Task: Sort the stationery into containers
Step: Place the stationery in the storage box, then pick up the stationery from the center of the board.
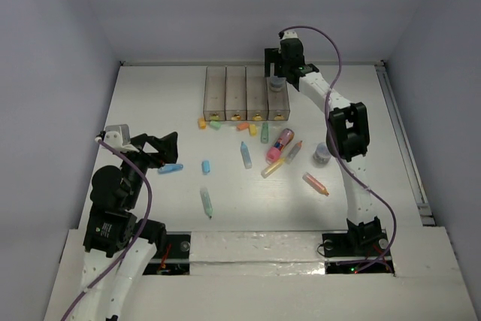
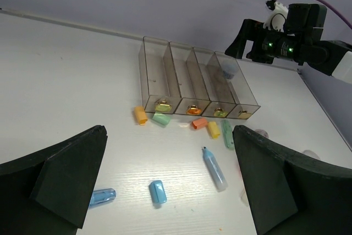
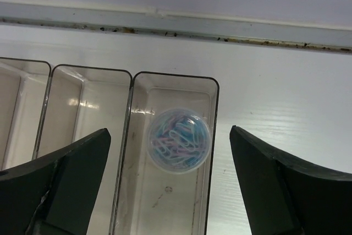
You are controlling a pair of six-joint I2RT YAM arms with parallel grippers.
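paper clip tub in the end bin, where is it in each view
Top external: tub at the far end of the rightmost bin.
Left wrist: tub upper right of centre, same bin.
Right wrist: tub at centre.
Shared landmark: the rightmost bin.

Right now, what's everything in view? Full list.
bins: four, clear brownish, joined in a row at the table's far middle
clip tub: one, clear, holding blue and pink clips, inside the rightmost bin
second tub: one, grey-blue, on the table right of the markers
short caps: four, orange, green, orange, yellow, just in front of the bins
blue short pieces: two, left of centre
markers: about seven, blue, green, pink, yellow, orange, scattered mid-table
table: one, white
left gripper: one, black, open and empty, over the table's left side
right gripper: one, black, open, above the clip tub
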